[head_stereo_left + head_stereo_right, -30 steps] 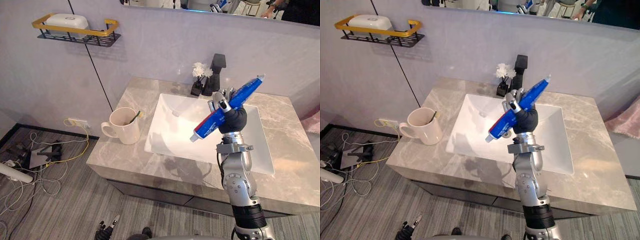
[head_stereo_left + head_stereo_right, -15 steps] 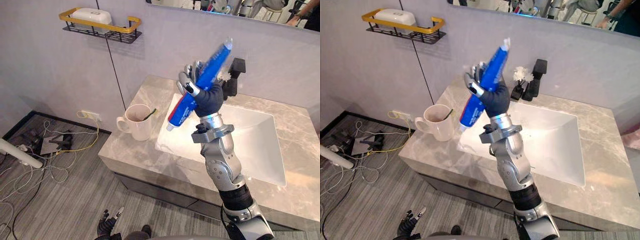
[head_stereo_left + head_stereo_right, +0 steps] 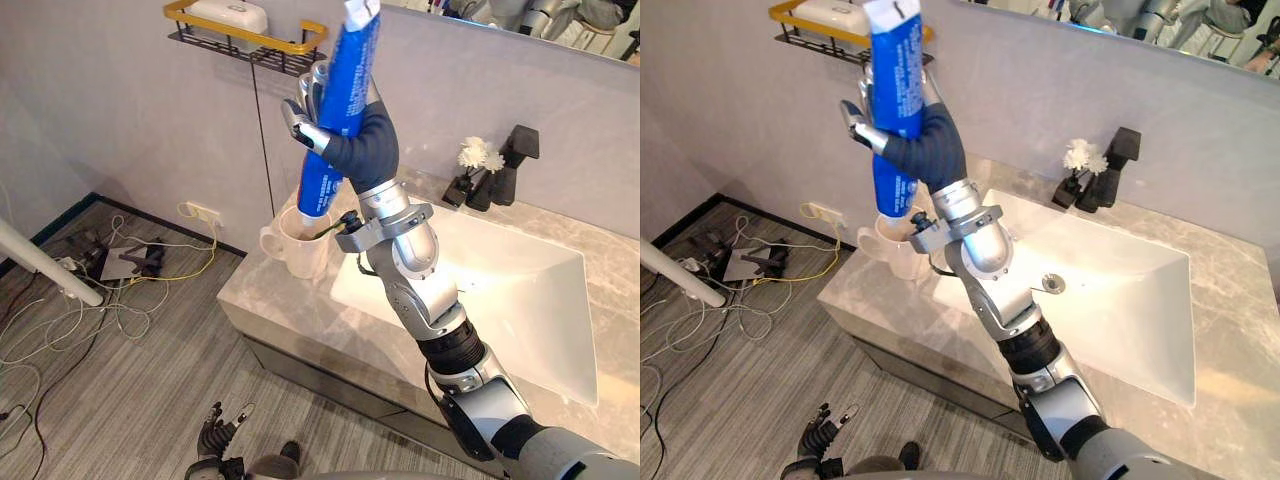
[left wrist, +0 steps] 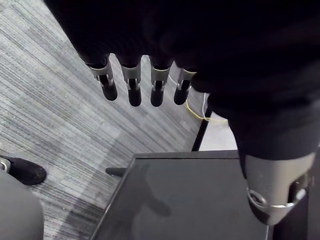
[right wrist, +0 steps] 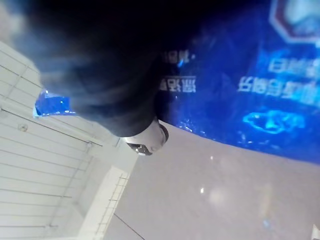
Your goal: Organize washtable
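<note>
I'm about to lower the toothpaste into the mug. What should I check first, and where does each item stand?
1. Grip: the right hand has its fingers curled round the toothpaste tube: ok.
2. Tube attitude: near upright, lower end pointing down toward the mug: ok.
3. Alignment: the lower end appears above the mug's mouth in both eye views: ok.
4. Room inside: a toothbrush leans in the mug, and the tube hides the rest: cannot tell.
5. Left hand: low near the floor, fingers relaxed, away from the counter: ok.
</note>
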Available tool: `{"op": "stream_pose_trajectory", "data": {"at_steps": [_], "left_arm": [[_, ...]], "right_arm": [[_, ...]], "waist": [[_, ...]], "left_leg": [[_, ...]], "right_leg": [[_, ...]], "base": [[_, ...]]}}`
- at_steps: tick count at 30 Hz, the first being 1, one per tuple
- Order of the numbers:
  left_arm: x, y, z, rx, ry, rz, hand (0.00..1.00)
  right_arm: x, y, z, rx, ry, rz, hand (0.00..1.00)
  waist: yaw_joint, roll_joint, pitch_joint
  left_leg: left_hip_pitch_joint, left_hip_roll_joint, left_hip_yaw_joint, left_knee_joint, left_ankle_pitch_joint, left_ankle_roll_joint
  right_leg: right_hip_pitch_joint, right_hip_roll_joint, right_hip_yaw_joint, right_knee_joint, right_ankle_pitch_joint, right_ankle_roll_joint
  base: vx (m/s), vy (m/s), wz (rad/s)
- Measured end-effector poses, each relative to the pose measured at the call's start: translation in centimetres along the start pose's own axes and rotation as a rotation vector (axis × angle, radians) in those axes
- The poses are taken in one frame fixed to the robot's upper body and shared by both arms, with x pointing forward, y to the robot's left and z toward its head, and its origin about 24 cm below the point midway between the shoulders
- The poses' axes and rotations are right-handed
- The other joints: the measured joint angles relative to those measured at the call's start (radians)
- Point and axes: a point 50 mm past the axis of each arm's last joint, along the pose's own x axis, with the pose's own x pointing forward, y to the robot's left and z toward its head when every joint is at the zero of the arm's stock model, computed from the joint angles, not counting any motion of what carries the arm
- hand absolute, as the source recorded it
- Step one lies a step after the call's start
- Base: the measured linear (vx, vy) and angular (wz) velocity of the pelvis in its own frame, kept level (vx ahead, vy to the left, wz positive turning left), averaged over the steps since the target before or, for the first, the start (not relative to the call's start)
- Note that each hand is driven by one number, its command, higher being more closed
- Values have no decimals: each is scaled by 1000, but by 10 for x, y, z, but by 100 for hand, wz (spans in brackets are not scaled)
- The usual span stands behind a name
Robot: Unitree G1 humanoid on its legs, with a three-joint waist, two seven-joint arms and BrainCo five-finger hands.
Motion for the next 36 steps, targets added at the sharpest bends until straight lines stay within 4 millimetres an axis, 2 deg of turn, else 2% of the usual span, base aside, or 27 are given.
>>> {"op": "stream_pose_trajectory", "data": {"at_steps": [3,10,16,27,36], "left_arm": [[0,1,2,9,-7,-3,0],[1,1,3,44,-17,-18,0],[1,1,3,49,-17,-20,0],[1,-1,4,93,-26,-39,0],[0,-1,1,118,-17,-47,0]], "right_arm": [[-1,-4,-9,-51,40,-21,100],[0,-10,-22,-137,98,-47,100],[5,-15,-21,-221,96,-42,100],[4,-24,-26,-279,119,-74,100],[3,-31,-35,-320,170,-91,100]], "waist": [[17,-3,8],[25,-2,24],[44,2,35],[44,10,55],[45,27,70]], "left_leg": [[-3,5,-2,5,-1,-1],[-19,6,-11,20,-2,-2],[-39,6,-11,40,-5,-2],[-48,7,-11,48,-6,-2],[-50,7,-11,49,-6,-2]], "right_leg": [[0,5,-1,0,0,0],[-3,7,-9,3,-1,-2],[-14,7,-9,7,-1,-2],[-19,7,-9,9,-1,-3],[-19,7,-9,9,-1,-3]], "base": [[-4,-3,1],[-12,-2,4],[0,0,0],[0,0,0],[0,0,0]]}}
